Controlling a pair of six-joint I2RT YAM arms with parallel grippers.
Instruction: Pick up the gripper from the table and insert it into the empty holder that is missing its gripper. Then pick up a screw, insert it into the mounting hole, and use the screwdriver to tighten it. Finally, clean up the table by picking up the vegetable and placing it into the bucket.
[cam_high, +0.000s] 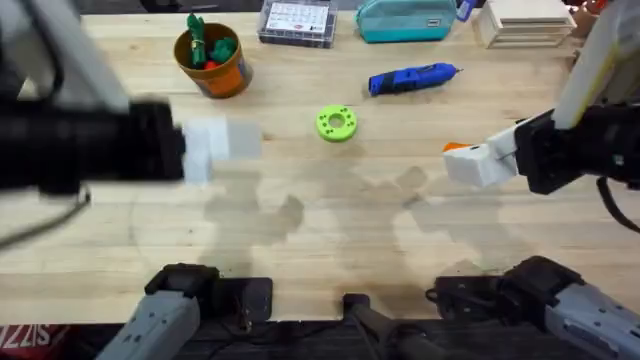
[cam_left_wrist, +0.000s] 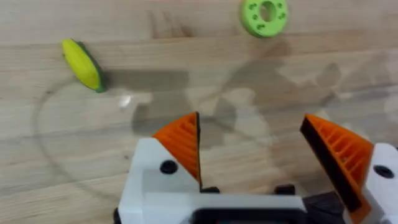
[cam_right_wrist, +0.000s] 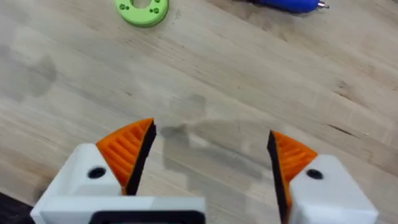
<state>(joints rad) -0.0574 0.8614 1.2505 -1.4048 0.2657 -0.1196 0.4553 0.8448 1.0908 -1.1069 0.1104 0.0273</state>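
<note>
Left gripper (cam_left_wrist: 252, 149): jaws spread wide, holding nothing, over bare table (cam_left_wrist: 186, 93).
Right gripper (cam_right_wrist: 208, 152): jaws parted, empty.
Vegetable (cam_left_wrist: 82, 64): lies on the wood beyond the left jaws, off to one side, apart from them.
Screwdriver (cam_high: 412, 78): far side, beyond the green disc (cam_high: 336, 123).
Bucket (cam_high: 212, 60): far left, upright.

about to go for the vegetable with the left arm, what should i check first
1. Left gripper jaws open, holding nothing: ok.
2. Vegetable lying free, nothing touching it: ok.
3. Vegetable between the left jaws: not ok, it lies ahead of them and off to one side.
4. Bucket upright: ok.
5. Room left in the bucket: cannot tell.
6. Right gripper open and well away from the bucket: ok.
</note>
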